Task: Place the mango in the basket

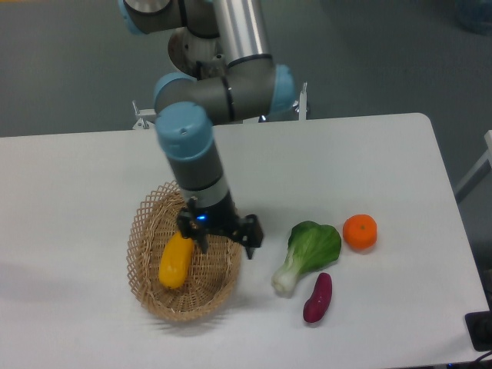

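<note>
bok choy (309,251), orange (360,231), purple sweet potato (317,298), white table (369,154)
</note>
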Controlling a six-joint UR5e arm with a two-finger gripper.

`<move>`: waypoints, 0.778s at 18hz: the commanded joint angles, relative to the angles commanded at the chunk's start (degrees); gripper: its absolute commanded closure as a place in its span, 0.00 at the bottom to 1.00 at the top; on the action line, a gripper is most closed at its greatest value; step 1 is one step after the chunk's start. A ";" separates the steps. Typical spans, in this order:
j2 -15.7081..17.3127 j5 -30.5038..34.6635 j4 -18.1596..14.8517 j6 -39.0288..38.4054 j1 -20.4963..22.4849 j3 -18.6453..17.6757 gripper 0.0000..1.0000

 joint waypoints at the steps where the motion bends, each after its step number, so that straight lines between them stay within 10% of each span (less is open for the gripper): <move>1: 0.35 -0.70 -1.58 1.76 1.06 0.61 0.05; 8: 3.78 -7.21 -21.26 16.34 10.81 10.28 0.05; 14: 6.59 -10.10 -24.18 27.78 15.48 10.90 0.05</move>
